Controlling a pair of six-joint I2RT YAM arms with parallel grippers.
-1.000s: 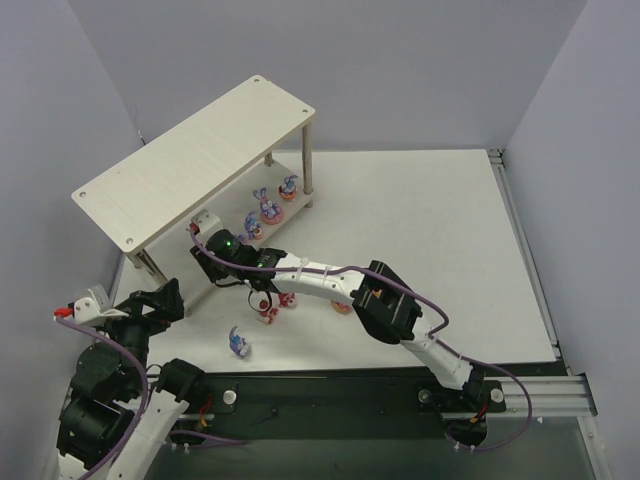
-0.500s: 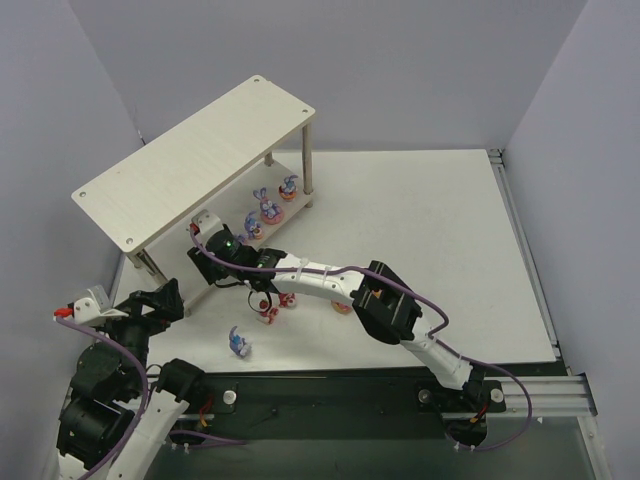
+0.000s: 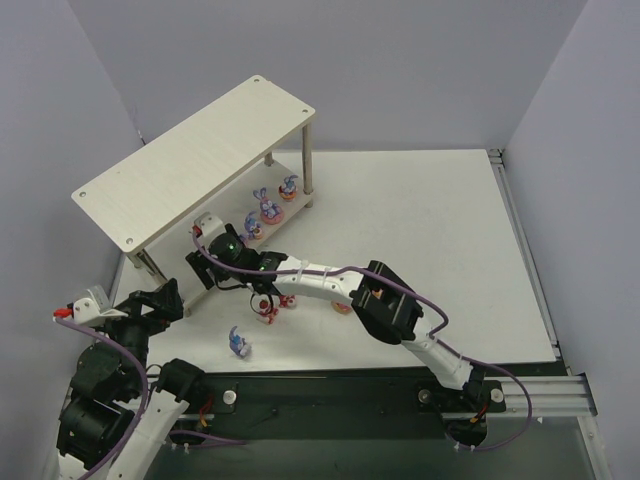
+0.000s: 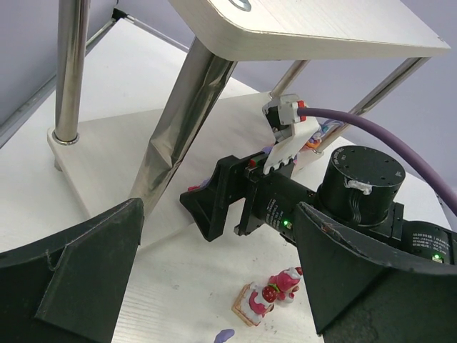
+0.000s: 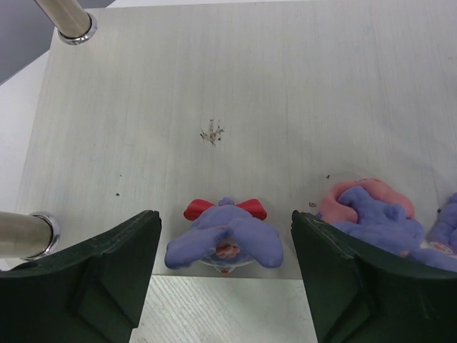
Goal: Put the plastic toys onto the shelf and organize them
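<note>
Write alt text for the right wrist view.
The open right end effector straddles, without touching, a glossy purple-blue plastic bunny with a red bow at the edge of the pale wooden shelf board. Another purple bunny on a pink base sits beside it.

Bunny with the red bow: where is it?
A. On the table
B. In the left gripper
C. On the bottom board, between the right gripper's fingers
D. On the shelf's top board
C: the right wrist view shows the bunny on the bottom board, between the open fingers of the right gripper.
</note>
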